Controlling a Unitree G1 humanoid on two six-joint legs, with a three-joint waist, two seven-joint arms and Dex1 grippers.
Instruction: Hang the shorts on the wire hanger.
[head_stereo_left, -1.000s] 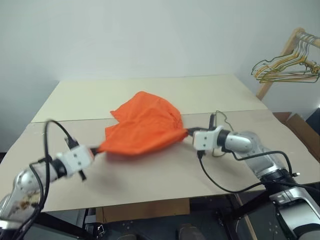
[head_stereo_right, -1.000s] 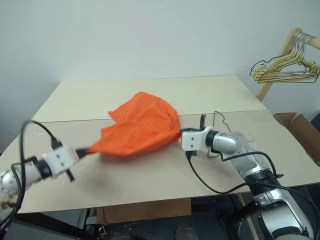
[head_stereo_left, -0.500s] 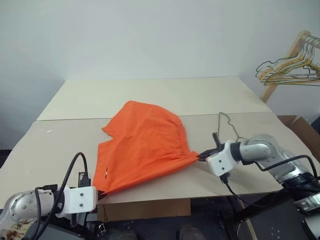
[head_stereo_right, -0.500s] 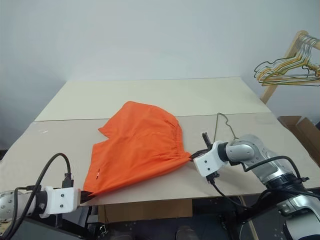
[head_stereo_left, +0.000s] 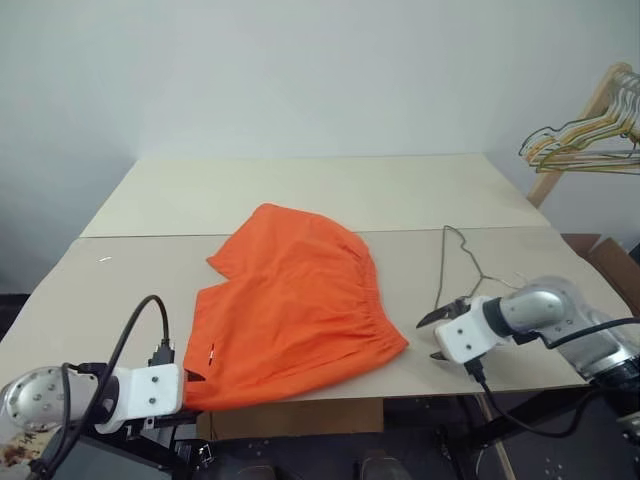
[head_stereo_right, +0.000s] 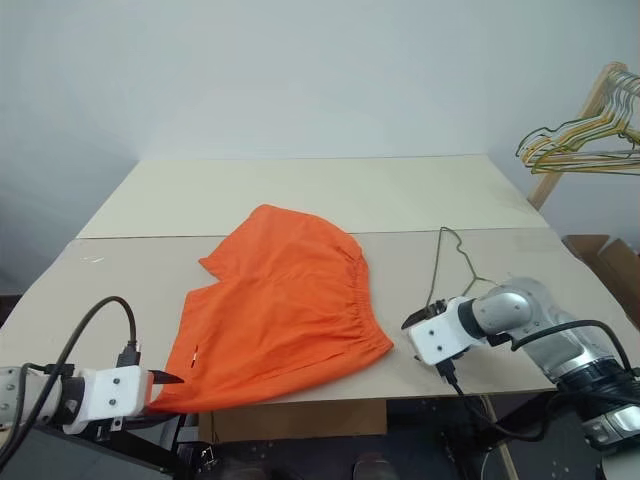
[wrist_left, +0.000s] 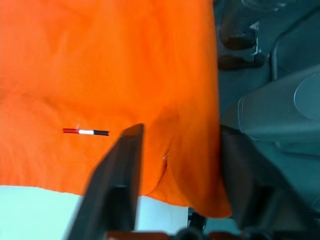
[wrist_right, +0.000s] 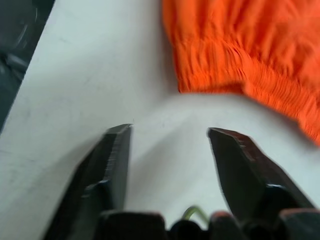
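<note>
Shorts (head_stereo_left: 295, 300) flat on beige table (head_stereo_left: 300, 190)

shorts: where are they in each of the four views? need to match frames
Left eye view: the shorts lie spread mid-table, waistband toward the right gripper.
Right eye view: same, slightly further left.
Left wrist view: orange fabric beyond the left gripper's open fingers.
Right wrist view: gathered waistband beyond the open fingers.
Shared landmark: the elastic waistband.

the right claw (wrist_right: 170, 135) hangs with its two black fingers (wrist_right: 114, 165) spread wide over the pale worktop (wrist_right: 75, 85), the orange shorts (wrist_right: 240, 50) just beyond, untouched.
</note>
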